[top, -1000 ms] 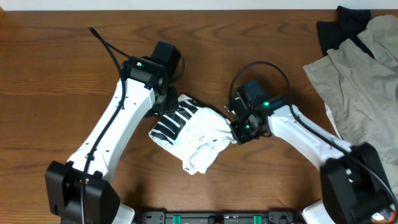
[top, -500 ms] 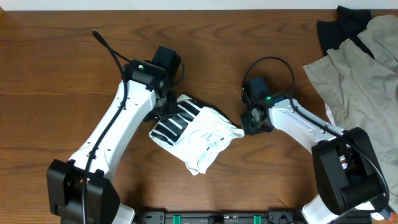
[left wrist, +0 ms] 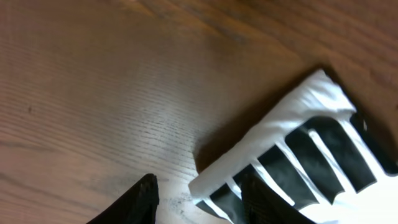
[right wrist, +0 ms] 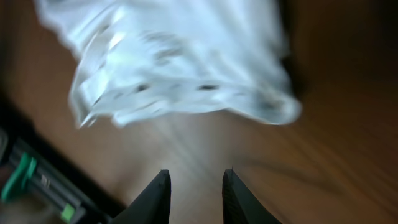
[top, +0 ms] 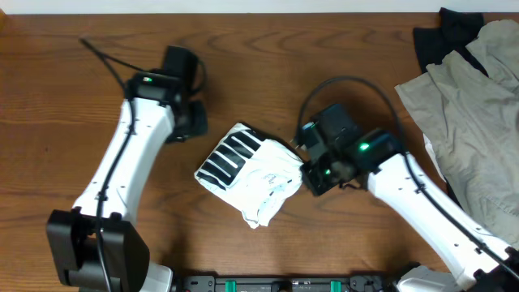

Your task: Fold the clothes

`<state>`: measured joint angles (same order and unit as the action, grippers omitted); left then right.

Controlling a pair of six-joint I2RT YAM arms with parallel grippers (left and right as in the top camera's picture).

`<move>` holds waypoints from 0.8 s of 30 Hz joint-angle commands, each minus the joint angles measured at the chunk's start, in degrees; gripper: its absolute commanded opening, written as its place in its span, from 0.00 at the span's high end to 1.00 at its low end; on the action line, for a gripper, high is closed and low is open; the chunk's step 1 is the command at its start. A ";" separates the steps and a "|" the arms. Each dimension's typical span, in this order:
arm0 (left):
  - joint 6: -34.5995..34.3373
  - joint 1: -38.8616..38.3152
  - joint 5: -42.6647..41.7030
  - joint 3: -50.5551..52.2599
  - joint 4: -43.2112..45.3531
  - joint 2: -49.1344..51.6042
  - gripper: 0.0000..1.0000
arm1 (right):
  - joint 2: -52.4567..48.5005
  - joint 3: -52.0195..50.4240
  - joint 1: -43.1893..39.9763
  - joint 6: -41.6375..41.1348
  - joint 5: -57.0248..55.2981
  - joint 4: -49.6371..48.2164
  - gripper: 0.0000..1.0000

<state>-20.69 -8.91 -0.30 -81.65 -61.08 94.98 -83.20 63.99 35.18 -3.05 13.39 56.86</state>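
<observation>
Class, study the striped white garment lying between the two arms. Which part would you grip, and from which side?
Probably the rumpled white corner of the garment, approached low from the right gripper side. It bunches and sticks out, giving open jaws a ridge to close on; the striped end lies flat and folded, best left undisturbed.

Wooden table [top: 65, 97]: dark brown top with visible grain, carrying cloth in two places.

Item 1, a white garment [top: 263, 185] with a black-striped panel, lies bunched and partly folded near the middle of the top. Item 2, a loose pile at the right edge, consists of a grey-green garment [top: 474, 105] spread wide and a black garment [top: 442, 36] touching it at the far corner. The two items are well apart, with bare wood between them.
</observation>
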 commanded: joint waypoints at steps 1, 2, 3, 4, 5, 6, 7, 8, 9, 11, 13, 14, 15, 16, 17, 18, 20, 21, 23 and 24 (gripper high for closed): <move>2.34 2.43 -7.82 0.44 -0.09 -0.13 0.54 | -0.76 -1.84 5.25 3.37 2.36 -0.24 0.73; 3.34 2.54 -9.01 0.44 -0.13 -0.13 0.54 | -0.92 -2.43 7.10 3.37 2.34 -0.83 0.73; 4.28 2.51 -9.73 0.44 -0.15 -0.13 0.54 | -1.18 -3.08 8.79 3.37 2.34 -1.68 0.72; 4.61 2.40 -9.86 0.44 -0.28 -0.13 0.54 | -1.33 -3.65 10.21 3.37 2.34 -2.62 0.72; 4.90 2.16 -9.84 0.48 -0.35 -0.11 0.54 | -1.55 -4.39 11.76 3.37 2.32 -4.00 0.71; 5.51 1.90 -9.84 0.61 -0.33 -0.07 0.54 | -1.73 -5.07 13.22 3.37 2.27 -5.33 0.70; 6.14 1.70 -9.84 0.70 -0.33 0.07 0.53 | -1.99 -5.62 14.29 3.34 2.25 -6.58 0.67; 6.56 1.57 -9.86 0.81 -0.35 0.22 0.53 | -2.32 -6.10 15.45 3.34 2.25 -7.93 0.65; 6.88 1.42 -9.84 1.03 -0.37 0.50 0.53 | -2.75 -6.56 16.37 3.34 2.21 -9.35 0.62; 8.28 1.44 -11.15 1.79 -0.31 1.07 0.53 | -4.00 -6.95 17.73 3.06 2.05 -11.65 0.61; 9.29 1.44 -12.46 2.71 -0.20 1.79 0.53 | -5.29 -6.99 18.38 1.38 0.72 -13.35 0.61; 10.60 1.44 -13.75 3.30 -0.04 2.25 0.53 | -6.12 -6.99 18.58 0.02 -0.20 -14.32 0.61; 11.96 1.42 -15.06 3.91 0.15 2.75 0.53 | -6.88 -6.99 18.73 -0.81 -0.35 -15.10 0.61; 13.09 1.44 -16.35 4.46 0.17 3.23 0.53 | -7.82 -6.99 18.75 -1.70 -0.31 -15.91 0.61; 14.01 1.42 -17.31 5.07 0.20 3.98 0.53 | -8.72 -6.99 18.80 -2.80 -0.31 -16.68 0.61; 14.08 1.42 -17.27 5.40 0.20 4.39 0.53 | -9.57 -6.99 18.88 -3.78 -0.28 -17.27 0.61; 14.64 1.42 -17.27 5.86 0.20 5.46 0.53 | -11.32 -6.99 19.02 -6.10 0.04 -18.58 0.61; 14.73 1.44 -17.27 5.92 0.20 5.81 0.53 | -12.02 -6.99 19.06 -6.73 0.48 -19.19 0.61; 14.71 1.44 -17.27 5.97 0.37 6.49 0.53 | -13.25 -6.99 19.39 -8.68 0.66 -20.33 0.61; 14.73 1.44 -17.25 5.97 0.48 6.73 0.53 | -13.62 -6.99 19.56 -9.38 0.61 -20.50 0.61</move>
<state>-7.75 -7.46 -16.40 -75.68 -60.73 101.06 -95.61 57.43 53.54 -8.10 13.72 36.77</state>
